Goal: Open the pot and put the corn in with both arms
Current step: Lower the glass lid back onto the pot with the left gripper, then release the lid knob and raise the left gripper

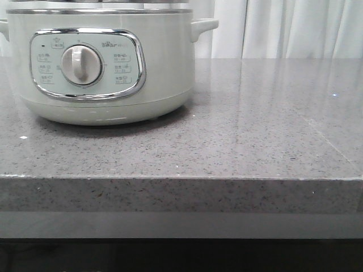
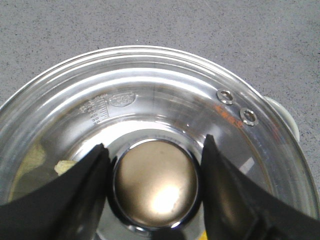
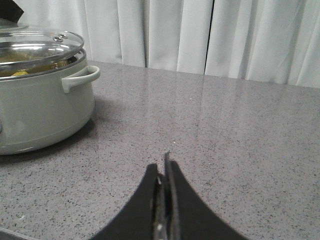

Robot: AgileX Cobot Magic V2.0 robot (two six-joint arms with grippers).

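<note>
Glass lid [image 2: 150, 95] held just above the pot [image 1: 108, 62], its shiny knob [image 2: 156, 185] gripped between the left fingers [image 2: 85, 185], right fingers [image 3: 164, 200] pressed together, holding nothing, over the desk [image 3: 240, 140].

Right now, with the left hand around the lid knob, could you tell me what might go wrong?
The left hand straddles the round brassy metal knob with its fingers closed on it; an off-centre grip could slip. The glass, metal-rimmed lid just above the pale grey-green pot looks slightly tilted and may slide.

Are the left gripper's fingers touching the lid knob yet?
Yes. In the left wrist view the fingers are closed on the lid knob, touching both its sides.
</note>
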